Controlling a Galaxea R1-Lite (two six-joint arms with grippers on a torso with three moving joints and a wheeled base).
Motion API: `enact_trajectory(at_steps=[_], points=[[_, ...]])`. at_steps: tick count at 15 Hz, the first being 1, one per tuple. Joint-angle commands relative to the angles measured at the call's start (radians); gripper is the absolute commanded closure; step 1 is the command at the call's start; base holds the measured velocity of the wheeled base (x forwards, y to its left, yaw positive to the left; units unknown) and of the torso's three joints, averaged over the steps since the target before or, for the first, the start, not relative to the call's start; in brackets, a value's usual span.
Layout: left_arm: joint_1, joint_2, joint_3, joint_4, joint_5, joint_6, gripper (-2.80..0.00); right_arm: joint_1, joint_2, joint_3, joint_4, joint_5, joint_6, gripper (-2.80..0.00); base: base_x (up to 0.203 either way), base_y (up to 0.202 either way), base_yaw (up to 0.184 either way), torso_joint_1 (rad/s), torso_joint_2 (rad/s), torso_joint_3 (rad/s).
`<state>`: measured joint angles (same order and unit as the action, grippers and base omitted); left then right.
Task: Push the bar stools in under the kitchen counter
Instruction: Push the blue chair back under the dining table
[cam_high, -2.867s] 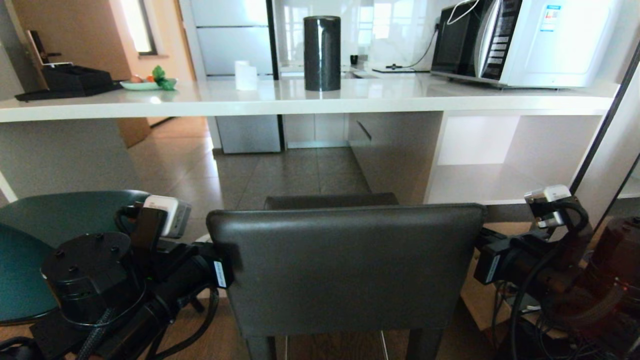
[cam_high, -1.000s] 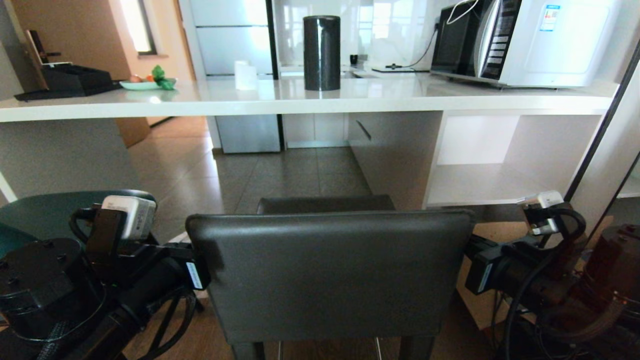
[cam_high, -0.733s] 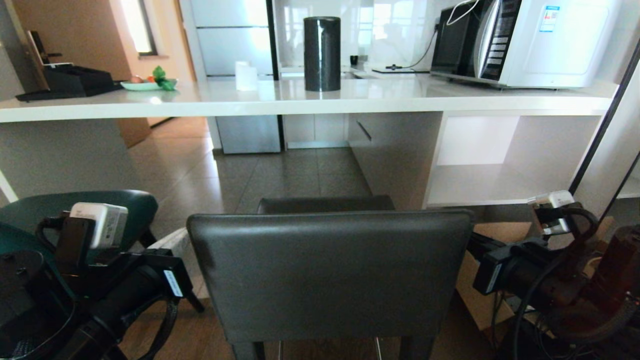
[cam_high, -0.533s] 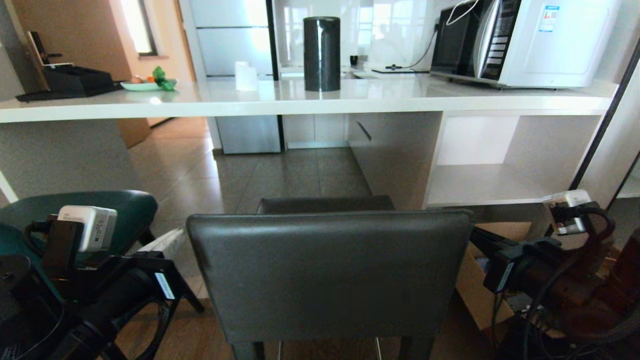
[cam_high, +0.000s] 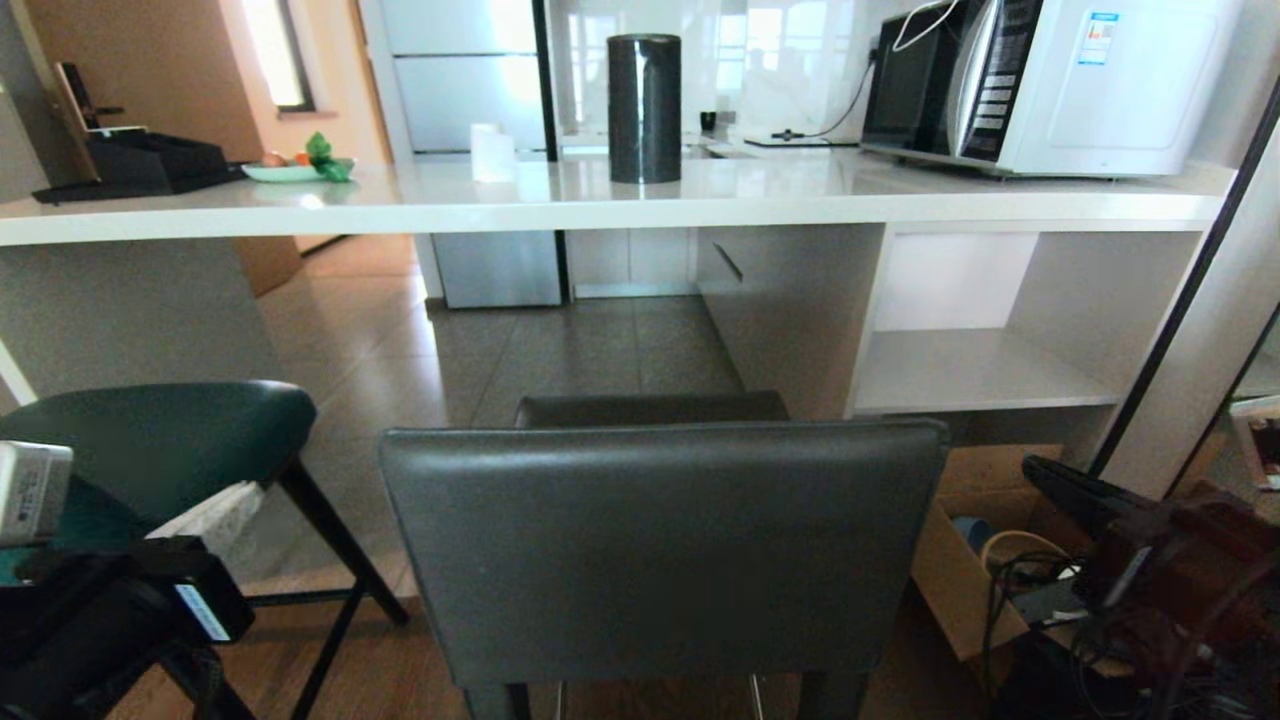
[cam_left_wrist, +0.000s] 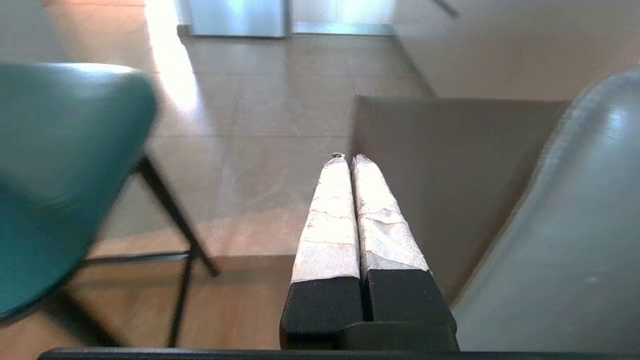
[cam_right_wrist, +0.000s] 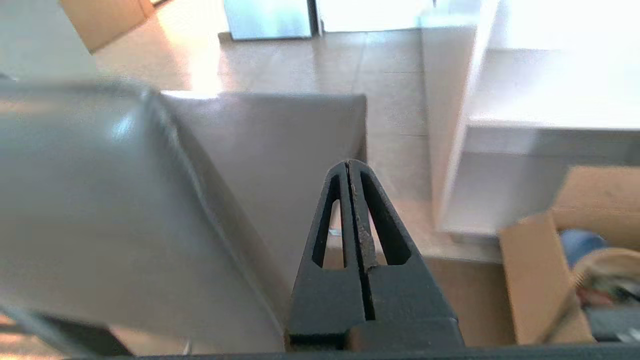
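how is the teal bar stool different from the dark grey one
The teal stool is rounded with thin black splayed legs; the dark grey stool is boxy with a flat rectangular back. The teal one stands to the robot's left, the grey one straight ahead. Neither seat sits under the kitchen counter yet.

Daylight is pouring in from the window at the far left, glaring off the glossy desk and washing out the floor tiles ahead of my left tool. The shelves are blowing out white beside my right tool. The teal stool is smearing with blur, and my head view is bending straight lines at its edges.
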<state>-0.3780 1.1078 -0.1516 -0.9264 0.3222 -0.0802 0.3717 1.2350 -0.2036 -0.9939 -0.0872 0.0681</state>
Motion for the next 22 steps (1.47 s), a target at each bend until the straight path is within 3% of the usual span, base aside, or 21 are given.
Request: enact_trajectory(at_steps=[1,3,4,8,10,12,16,18,22], points=[[0.071,-0.158,-0.044,0.128,0.0,-0.001,0.0,0.0,-0.226,-0.011,0.189,-0.008,-0.001,0.0,0.0,0.0,0.0,0.0,0.0,0.0],[0.105,-0.22,-0.056,0.159,0.0,0.018,0.0,-0.012,-0.372,-0.04,0.38,-0.053,-0.003,0.0,0.0,0.0,0.0,0.0,0.0,0.0],[0.129,-0.262,-0.061,0.184,0.0,0.039,0.0,-0.063,-0.431,-0.06,0.472,-0.083,-0.004,0.0,0.0,0.0,0.0,0.0,0.0,0.0],[0.227,-0.39,-0.074,0.272,-0.002,0.097,0.0,-0.18,-0.633,-0.088,0.65,-0.112,-0.048,0.0,0.0,0.0,0.0,0.0,0.0,0.0],[0.271,-0.436,-0.087,0.285,-0.003,0.128,0.0,-0.2,-0.713,-0.111,0.712,-0.11,-0.07,0.0,0.0,0.0,0.0,0.0,0.0,0.0],[0.283,-0.516,-0.117,0.366,-0.016,0.148,0.0,-0.21,-0.785,-0.156,0.801,-0.109,-0.1,0.0,0.0,0.0,0.0,0.0,0.0,0.0],[0.312,-0.685,-0.254,0.71,-0.144,0.152,0.0,-0.248,-0.891,-0.218,0.951,-0.105,-0.121,0.0,0.0,0.0,0.0,0.0,0.0,0.0],[0.319,-0.756,-0.279,0.778,-0.188,0.154,0.0,-0.285,-0.958,-0.217,1.001,-0.097,-0.167,0.0,0.0,0.0,0.0,0.0,0.0,0.0],[0.368,-1.007,-0.247,0.978,-0.32,0.155,0.0,-0.367,-1.138,-0.213,1.125,0.042,-0.208,0.0,0.0,0.0,0.0,0.0,0.0,0.0]])
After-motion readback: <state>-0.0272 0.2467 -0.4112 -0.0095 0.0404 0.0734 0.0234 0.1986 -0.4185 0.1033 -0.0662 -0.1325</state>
